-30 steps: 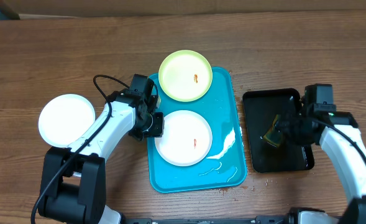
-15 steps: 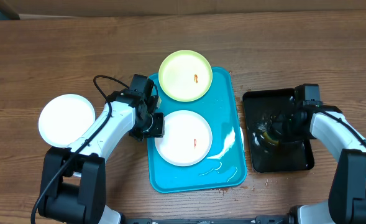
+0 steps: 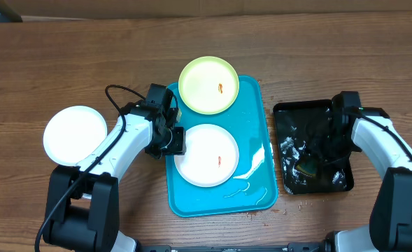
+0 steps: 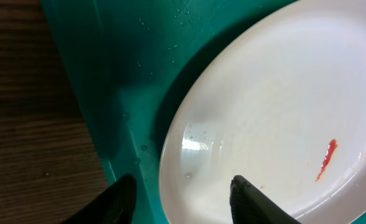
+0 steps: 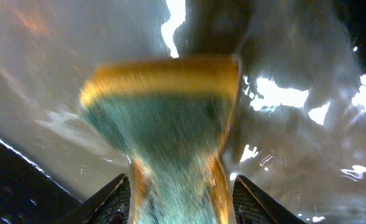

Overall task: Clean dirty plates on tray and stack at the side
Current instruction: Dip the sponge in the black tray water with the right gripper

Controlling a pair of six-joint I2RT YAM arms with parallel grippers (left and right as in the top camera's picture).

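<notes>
Only visible from overhead: turquoise tray (image 3: 258, 119) sitting mid-surface (image 3: 52, 56), long side running near to far. Green-rimmed plate (image 3: 208, 85) perched on the middle of the tray's far edge, partly hanging past the rim, with a tiny orange smear (image 3: 220, 88) on it. White plate (image 3: 206, 155) lying flat in the tray's left half, up against the left rim, with a red smear (image 3: 219, 161) right of its centre. Second white plate (image 3: 74, 135) off the tray entirely, alone toward the left edge of the surface, well apart from the other two. White sudsy streak (image 3: 254, 164) across the tray's near right part. Black tray (image 3: 296, 115) just beside the turquoise one on its right, wet and glinting.

Left gripper (image 3: 172, 140) parked at the white plate's left rim. Can't judge the jaws from up there. Sorted by the left wrist cam though: straddling the rim, one finger (image 4: 117, 199) over bare tray, the other over the plate's inside, parted, gap on the outer side, pinching nothing. Also way clearer from that cam: the red smear.

Right gripper (image 3: 316, 158) low over the black tray, half buried under its own arm from above. Filled in by the right wrist cam: clamped on a yellow-and-green sponge (image 5: 164, 124), squeezed narrow between the fingers, blurry, wet shiny tray floor behind.

Black cable (image 3: 115, 91) looping off the left arm over bare surface.
</notes>
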